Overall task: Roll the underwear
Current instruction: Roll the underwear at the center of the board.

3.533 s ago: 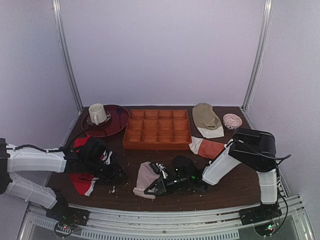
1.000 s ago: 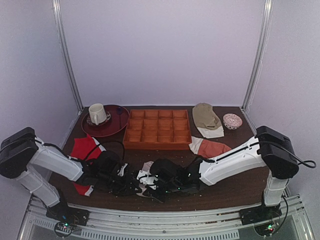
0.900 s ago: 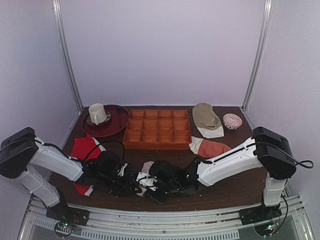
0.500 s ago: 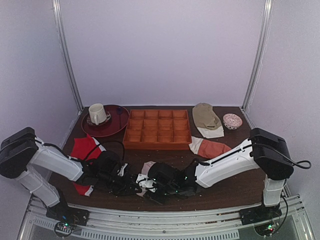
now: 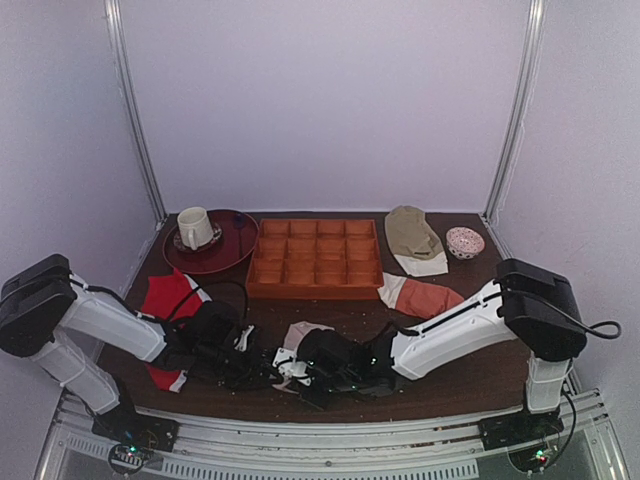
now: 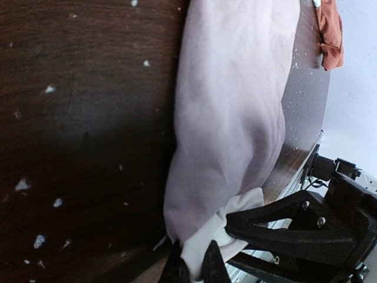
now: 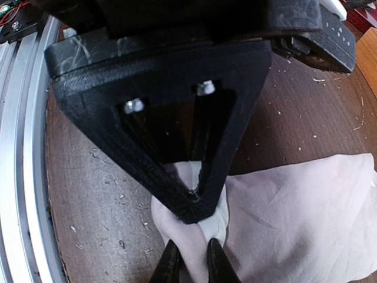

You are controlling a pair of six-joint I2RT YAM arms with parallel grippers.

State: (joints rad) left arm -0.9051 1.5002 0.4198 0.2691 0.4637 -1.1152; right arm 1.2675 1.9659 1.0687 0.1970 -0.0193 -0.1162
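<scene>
The right end effector (image 7: 189,262), part open a second ago, is now closed on the near end of the underwear (image 5: 303,335). The left end effector (image 6: 191,268) is clamped on the cloth beside it. The underwear is held near the front edge of the surface (image 5: 470,372), so rolling is judged ready to proceed.

Along the table's back edge: cup (image 5: 194,227) on dark plate (image 5: 238,243), orange tray (image 5: 316,258), tan garment (image 5: 412,234), patterned bowl (image 5: 465,242). Near left edge, red garment (image 5: 165,300); toward right edge, orange-rust garment (image 5: 425,296).

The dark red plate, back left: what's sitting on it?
A cream mug stands upright on the plate, left of its centre. Whatever lies directly beneath the mug is covered.
</scene>
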